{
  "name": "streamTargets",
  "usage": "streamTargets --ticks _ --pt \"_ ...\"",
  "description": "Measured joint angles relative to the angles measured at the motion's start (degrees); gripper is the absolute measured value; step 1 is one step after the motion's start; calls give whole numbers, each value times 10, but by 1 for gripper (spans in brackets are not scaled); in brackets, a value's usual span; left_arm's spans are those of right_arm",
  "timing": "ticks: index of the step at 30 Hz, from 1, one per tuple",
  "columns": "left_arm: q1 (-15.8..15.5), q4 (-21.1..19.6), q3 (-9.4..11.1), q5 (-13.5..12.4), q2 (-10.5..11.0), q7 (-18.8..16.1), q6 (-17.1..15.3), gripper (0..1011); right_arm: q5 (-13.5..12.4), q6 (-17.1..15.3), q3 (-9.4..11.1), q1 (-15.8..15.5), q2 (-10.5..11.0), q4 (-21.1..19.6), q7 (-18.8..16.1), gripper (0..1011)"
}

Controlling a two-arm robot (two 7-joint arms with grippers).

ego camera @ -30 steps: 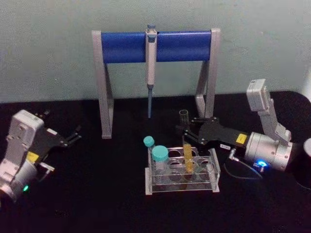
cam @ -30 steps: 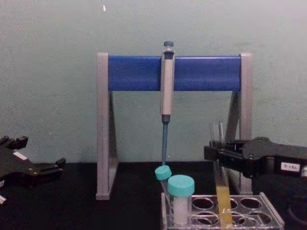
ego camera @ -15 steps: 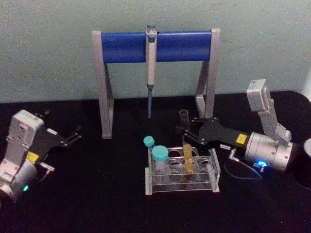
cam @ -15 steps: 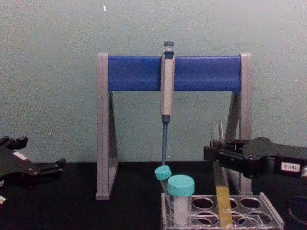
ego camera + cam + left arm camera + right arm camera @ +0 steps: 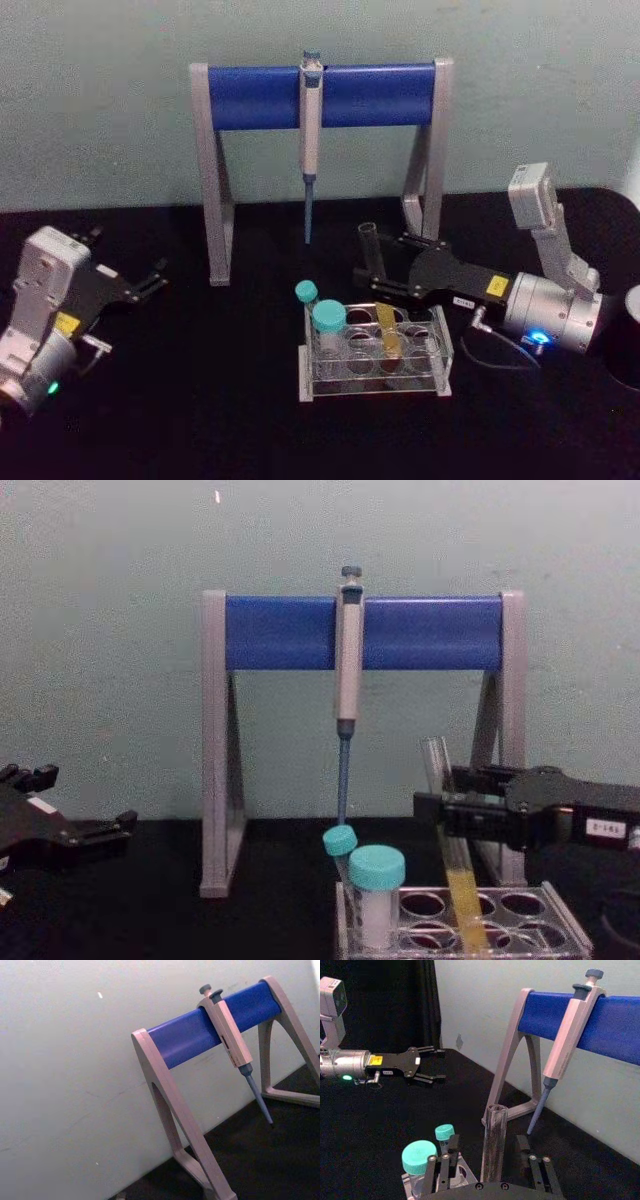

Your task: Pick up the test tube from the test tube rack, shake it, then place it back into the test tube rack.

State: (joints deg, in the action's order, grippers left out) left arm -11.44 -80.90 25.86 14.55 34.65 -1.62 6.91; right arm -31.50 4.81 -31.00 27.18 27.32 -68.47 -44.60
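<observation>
Right gripper (image 5: 372, 270) opening around the test tube (image 5: 376, 288), tilted, its lower end in the rack (image 5: 375, 375). Left gripper (image 5: 150, 282) parked left, fingers apart, empty.

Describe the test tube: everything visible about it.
The test tube is a long, slender, clear glass tube with an open, capless top and yellow-orange liquid in its lower part. It leans, top tilted toward the robot's left, with its bottom still in a hole of the clear rack. The right gripper is opening its jaws around its upper part. It stands apart from the teal-capped tubes.
</observation>
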Motion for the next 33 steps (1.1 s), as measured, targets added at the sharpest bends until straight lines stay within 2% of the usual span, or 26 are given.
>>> streamTargets --ticks 4,7,10,16,20,25,26,29,32,33 --pt "0 0 0 0 0 0 0 1001 0 0 0 0 0 0 0 807" --pt "0 0 0 0 0 0 0 1001 0 0 0 0 0 0 0 929" --pt "0 0 0 0 0 0 0 1001 0 0 0 0 0 0 0 988" --pt "0 0 0 0 0 0 0 1001 4 8 8 -10 4 -19 18 1000" --pt "0 0 0 0 0 0 0 1001 1 22 22 -25 7 -42 29 1000" --pt "0 0 0 0 0 0 0 1001 -15 66 56 -56 7 -82 51 1000" --pt "0 0 0 0 0 0 0 1001 -17 78 69 -66 6 -94 62 1000" --pt "0 0 0 0 0 0 0 1001 -17 87 85 -81 4 -110 87 1000" --pt "0 0 0 0 0 0 0 1001 -6 84 106 -100 2 -131 136 1000" --pt "0 0 0 0 0 0 0 1001 4 75 114 -108 0 -139 165 1000"
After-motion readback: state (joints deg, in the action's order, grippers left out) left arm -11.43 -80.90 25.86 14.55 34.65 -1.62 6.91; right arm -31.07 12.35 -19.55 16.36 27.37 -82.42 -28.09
